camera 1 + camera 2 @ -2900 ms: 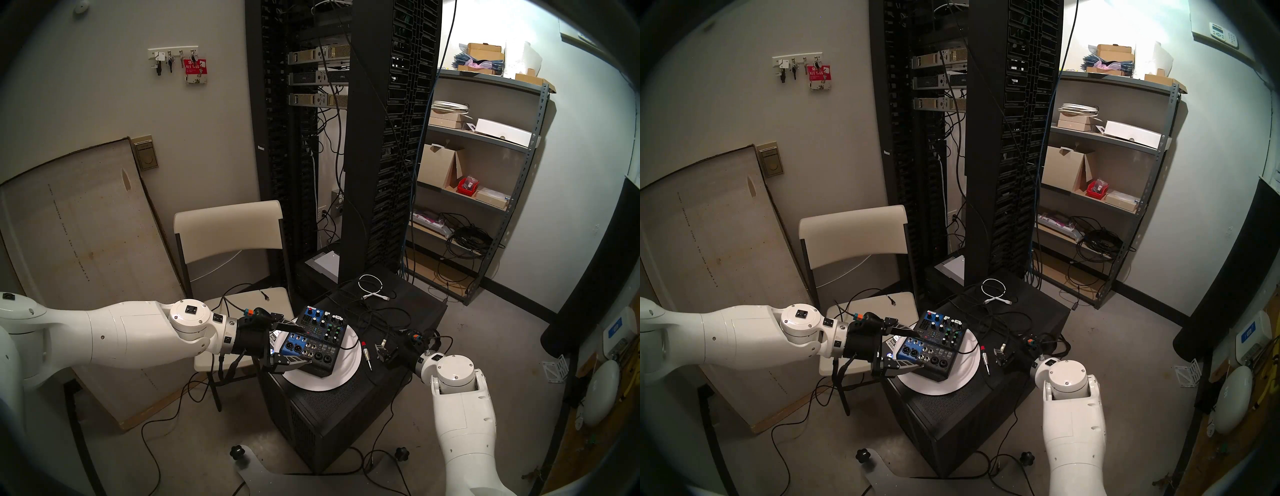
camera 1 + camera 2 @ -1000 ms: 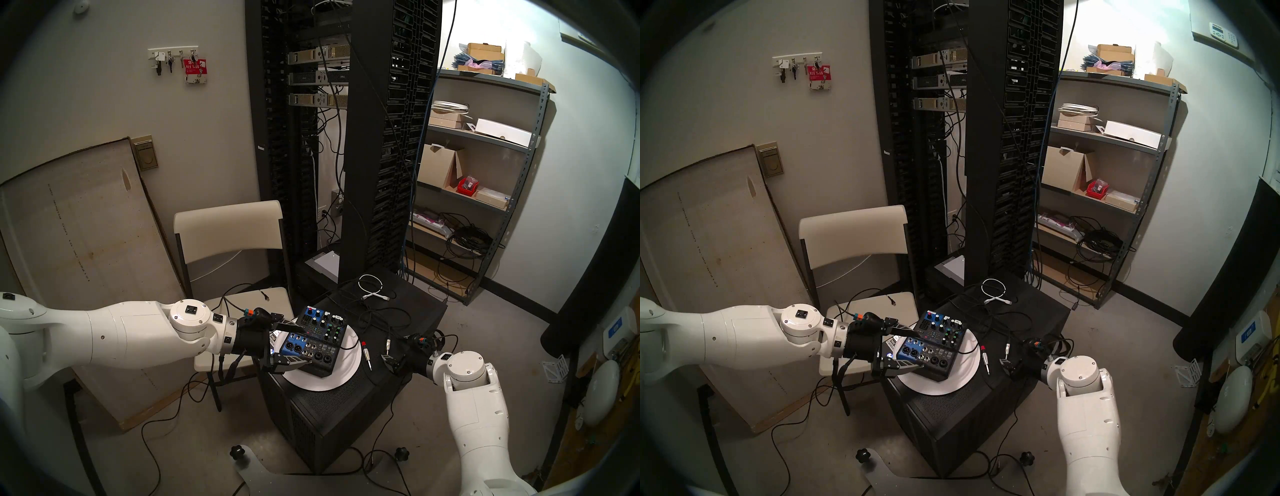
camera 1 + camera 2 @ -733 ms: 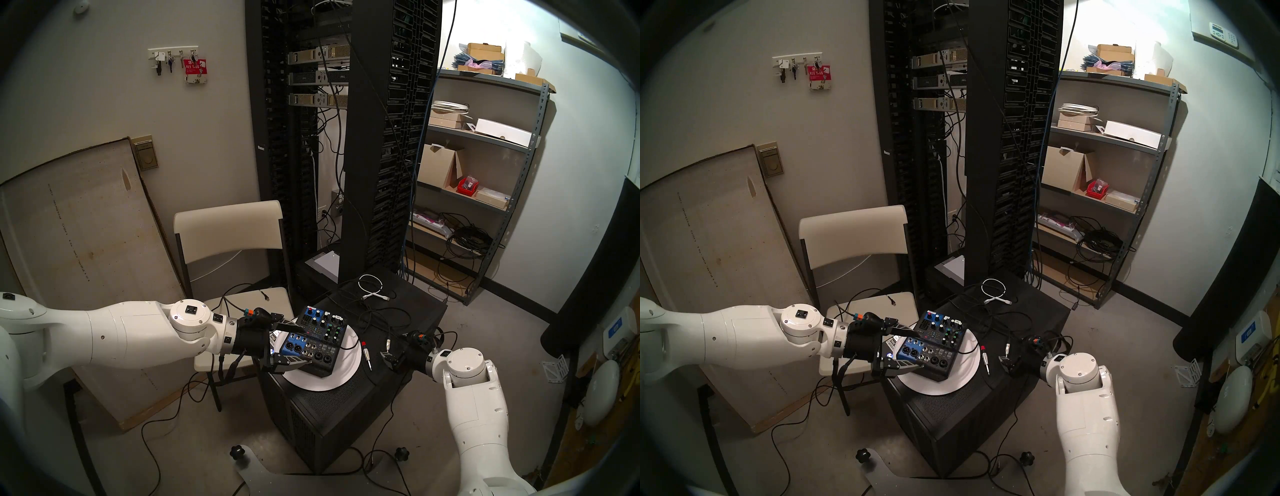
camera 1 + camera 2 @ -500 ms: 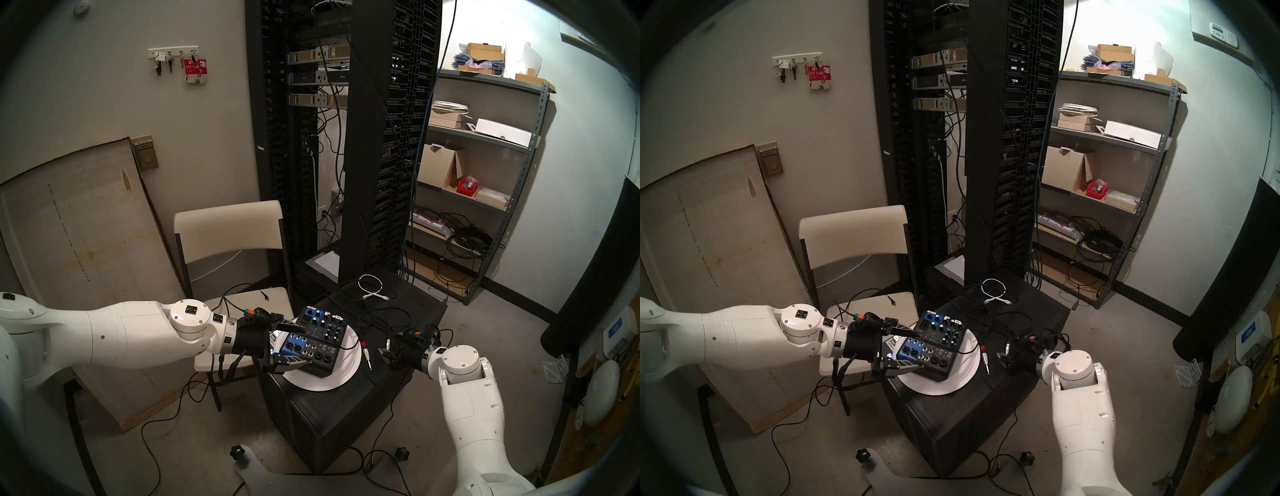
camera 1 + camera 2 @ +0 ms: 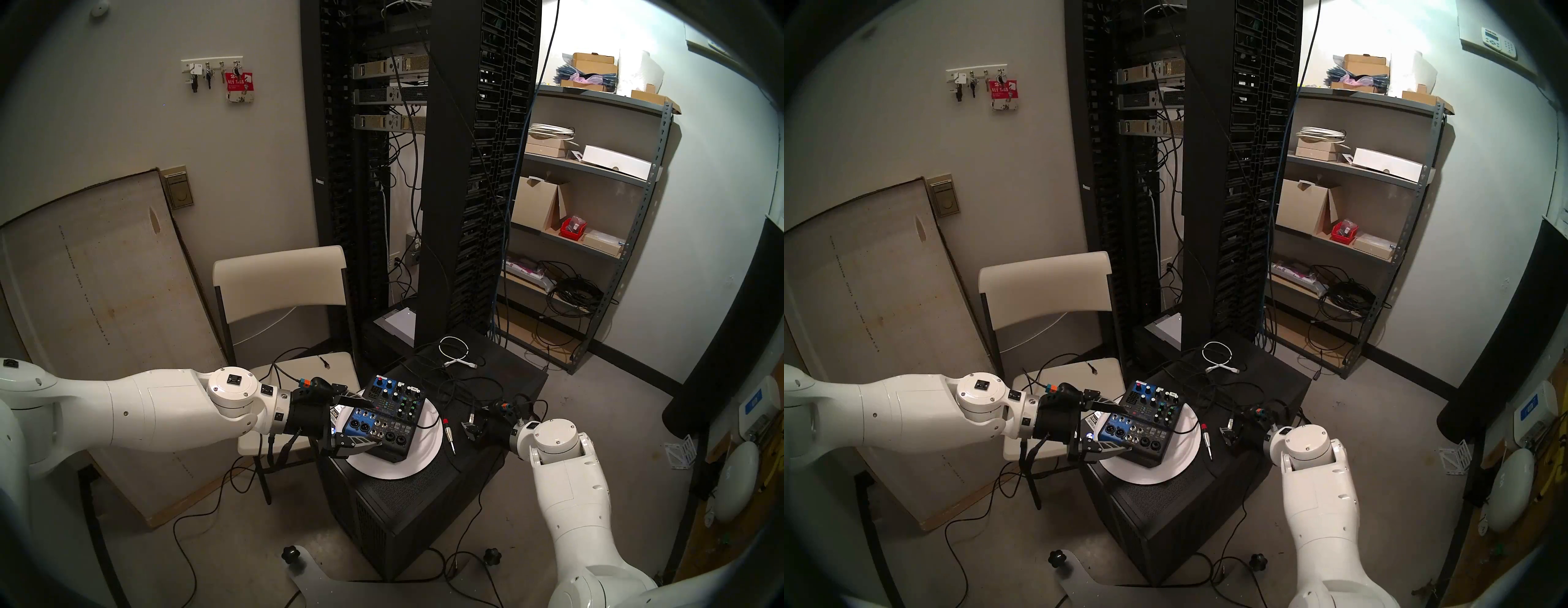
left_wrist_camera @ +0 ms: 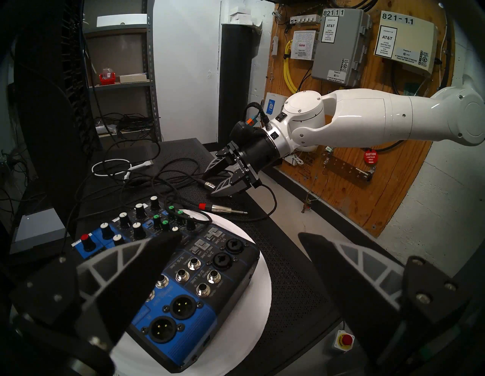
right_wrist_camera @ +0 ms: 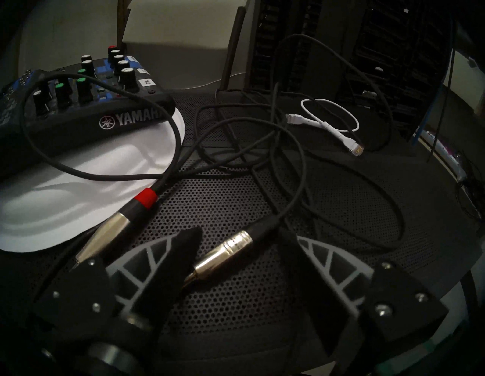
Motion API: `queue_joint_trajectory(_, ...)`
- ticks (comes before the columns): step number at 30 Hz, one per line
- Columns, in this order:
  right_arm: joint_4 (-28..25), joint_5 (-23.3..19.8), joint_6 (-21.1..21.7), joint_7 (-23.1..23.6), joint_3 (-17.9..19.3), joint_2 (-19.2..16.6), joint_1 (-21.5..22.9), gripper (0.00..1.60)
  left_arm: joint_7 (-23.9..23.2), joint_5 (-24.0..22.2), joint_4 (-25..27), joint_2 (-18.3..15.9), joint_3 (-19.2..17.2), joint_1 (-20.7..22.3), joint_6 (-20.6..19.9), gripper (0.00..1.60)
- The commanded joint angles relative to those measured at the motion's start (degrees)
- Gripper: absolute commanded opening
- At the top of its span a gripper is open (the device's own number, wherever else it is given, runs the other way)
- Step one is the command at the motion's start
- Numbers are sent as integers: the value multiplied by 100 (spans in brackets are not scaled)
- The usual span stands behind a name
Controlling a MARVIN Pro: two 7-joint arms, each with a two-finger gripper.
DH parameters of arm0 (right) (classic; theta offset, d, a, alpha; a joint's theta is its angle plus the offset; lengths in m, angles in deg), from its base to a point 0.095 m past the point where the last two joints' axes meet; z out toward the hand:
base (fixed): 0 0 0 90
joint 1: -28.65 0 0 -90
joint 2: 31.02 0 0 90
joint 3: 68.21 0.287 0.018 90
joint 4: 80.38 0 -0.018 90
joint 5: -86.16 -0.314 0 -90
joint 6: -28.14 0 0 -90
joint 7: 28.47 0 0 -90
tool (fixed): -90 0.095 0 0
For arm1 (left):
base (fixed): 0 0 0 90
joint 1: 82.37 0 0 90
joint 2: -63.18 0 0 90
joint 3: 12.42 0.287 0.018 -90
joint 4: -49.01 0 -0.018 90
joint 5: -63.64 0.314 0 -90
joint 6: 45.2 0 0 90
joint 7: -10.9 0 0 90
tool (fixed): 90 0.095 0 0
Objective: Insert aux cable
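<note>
From the right wrist, we see the plug (image 7: 225, 249) of the aux cable (image 7: 280, 217) lying tilted on the perforated black cabinet top (image 7: 236, 302), inside the parted jaws of the right gripper (image 7: 246, 235). The plug has a silver barrel with a black boot. Its tip sits close against the finger (image 7: 178, 257) at the view's left, though we cannot tell whether they touch. The other finger stands clear of it. Just outside that near finger lies the red-banded jack plug (image 7: 112, 231), its lead crossing the white plate (image 7: 78, 210) under the mixer (image 7: 86, 118). The aux cable runs back into a tangle of black leads, and a white cable (image 7: 330, 124) lies beyond them.

From the left wrist, the plug rests between the right gripper's two fingertips, which are apart and grip nothing. The left gripper (image 6: 238, 236) is spread wide — one finger over the mixer's face, the other out past the plate's rim — holding nothing.

From the head views, the right gripper is low over the cabinet top, right of the plate, with the plug a small glint at its fingertips. The left gripper's fingers flank the mixer's left end.
</note>
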Motion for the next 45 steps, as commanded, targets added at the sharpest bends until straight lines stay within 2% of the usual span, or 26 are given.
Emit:
queue_joint_trajectory(1, 17, 12, -63, -65, -9, -61, 239, 69, 8, -16, 1, -8, -61, 69, 17, 160)
queue_joint_trajectory(5, 26, 11, -80, -71, 1, -80, 220, 58, 8, -16, 1, -8, -62, 69, 17, 160)
queue_joint_trajectory(6, 4, 8, -78, -65, 6, -83, 203, 45, 8, -16, 1, -8, -62, 69, 17, 160)
queue_joint_trajectory(7, -10, 1, -72, -60, 20, -88, 188, 41, 8, -16, 1, -8, -62, 69, 17, 160)
queue_joint_trajectory(9, -16, -21, -89, -73, 47, -94, 165, 19, 8, -16, 1, -8, -62, 69, 17, 160)
queue_joint_trajectory(10, -30, -29, -94, -68, 53, -100, 154, 0, 8, -16, 1, -8, -62, 69, 17, 160)
queue_joint_trajectory(16, -337, -213, -263, -10, 200, -41, -34, 0, 8, -16, 1, -8, -61, 69, 17, 160)
queue_joint_trajectory(17, -537, -299, -331, 84, 232, 0, -126, 0, 8, -16, 1, -7, -61, 69, 17, 160)
queue_joint_trajectory(22, -872, -517, -524, 299, 317, 80, -325, 0, 8, -16, 1, -7, -60, 69, 17, 160)
queue_joint_trajectory(27, -1244, -910, -788, 614, 474, 233, -566, 0, 8, -15, 0, -7, -59, 70, 17, 160)
queue_joint_trajectory(28, -1380, -1113, -905, 743, 553, 317, -671, 0, 8, -15, 0, -7, -59, 70, 17, 160)
queue_joint_trajectory(30, -1438, -1172, -937, 798, 567, 340, -713, 0, 8, -15, 0, -6, -59, 70, 17, 160)
queue_joint_trajectory(31, -1527, -1398, -1100, 905, 610, 401, -796, 0, 8, -15, 0, -6, -58, 70, 17, 160)
queue_joint_trajectory(32, -1527, -1398, -1100, 905, 610, 401, -796, 0, 8, -15, 0, -6, -58, 70, 17, 160)
queue_joint_trajectory(38, -2093, -2108, -1303, 1076, 508, 451, -1227, 0, 8, -15, 0, -6, -58, 70, 17, 160)
queue_joint_trajectory(39, -2274, -2194, -1339, 1056, 470, 473, -1357, 0, 8, -15, 0, -6, -58, 70, 17, 160)
queue_joint_trajectory(40, -2217, -2356, -1379, 1116, 427, 436, -1373, 0, 8, -16, 0, -6, -58, 70, 17, 160)
queue_joint_trajectory(45, -2579, -2724, -1434, 1050, 159, 437, -1803, 0, 9, -16, 0, -7, -59, 70, 18, 160)
